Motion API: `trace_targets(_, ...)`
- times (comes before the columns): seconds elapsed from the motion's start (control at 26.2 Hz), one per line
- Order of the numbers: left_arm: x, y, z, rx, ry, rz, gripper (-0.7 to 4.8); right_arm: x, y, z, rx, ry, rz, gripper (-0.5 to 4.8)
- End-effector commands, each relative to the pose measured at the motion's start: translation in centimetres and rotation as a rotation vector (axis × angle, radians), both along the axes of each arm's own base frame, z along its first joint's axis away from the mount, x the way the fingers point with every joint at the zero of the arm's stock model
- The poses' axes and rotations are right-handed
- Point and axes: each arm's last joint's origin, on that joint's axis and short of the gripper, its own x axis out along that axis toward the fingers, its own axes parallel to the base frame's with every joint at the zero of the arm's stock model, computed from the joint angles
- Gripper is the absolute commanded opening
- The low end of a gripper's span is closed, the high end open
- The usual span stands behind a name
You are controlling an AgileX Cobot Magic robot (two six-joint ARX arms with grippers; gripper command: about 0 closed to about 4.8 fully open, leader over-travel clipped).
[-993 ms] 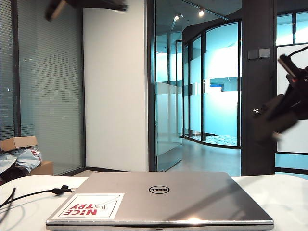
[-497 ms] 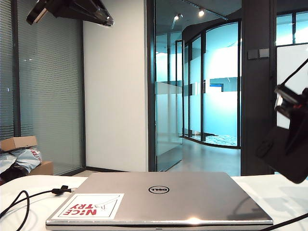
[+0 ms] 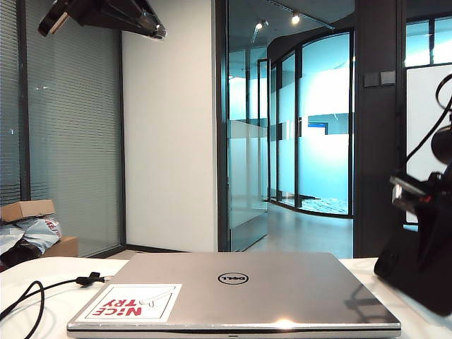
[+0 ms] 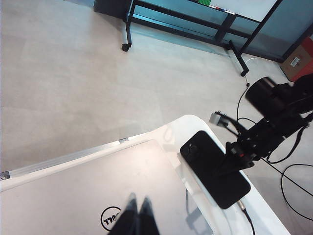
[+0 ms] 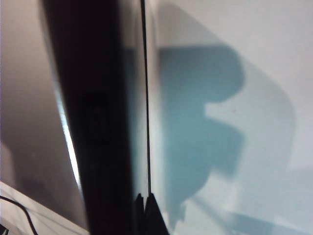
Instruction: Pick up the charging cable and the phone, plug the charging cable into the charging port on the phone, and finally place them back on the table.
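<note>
Left gripper (image 4: 137,211) hung high above the closed silver laptop (image 3: 233,293), fingers pressed together on nothing; the height probably served to give its camera a wide look down at the work area. Right gripper (image 5: 145,205) sat low at the right end of the table (image 3: 28,279), fingertips closed on the phone, right beside the laptop's side edge. Judged as lowering the phone to the table, not yet a release.

The phone was held tilted, back up with its camera cluster showing, by the table's rounded right corner, just off the laptop's right edge, with the right arm (image 4: 264,134) over it. Its port could not be made out. The charging cable (image 3: 35,293) trailed in a loose curve over the left end of the table, its black tie band (image 3: 90,279) near the laptop's rear left corner; plug in the phone's bottom end.

Surface: smooth white tabletop, glossy enough to throw sharp shadows. Room: glass partitions, blinds, pale floor.
</note>
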Motion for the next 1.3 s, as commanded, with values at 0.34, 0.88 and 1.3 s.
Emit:
trace_targets(0.34,-0.1,0.0,0.2,-0.004,-0.011,-0.004,-0.06,0.7,0.0,0.0,-0.08,0.048,0.035,2.24)
trace_targets(0.88,-0.3,0.1,0.0,0.01,0.013,-0.004,-0.06,-0.4,-0.1,9.6,-0.174,-0.129,0.029,1.78)
trace_targets(1.3,-2.8,1.7,0.7,0.061,0.041,-0.011,-0.06,-6.2,0.3,19.3,-0.237,-0.514,-0.012,-0.09)
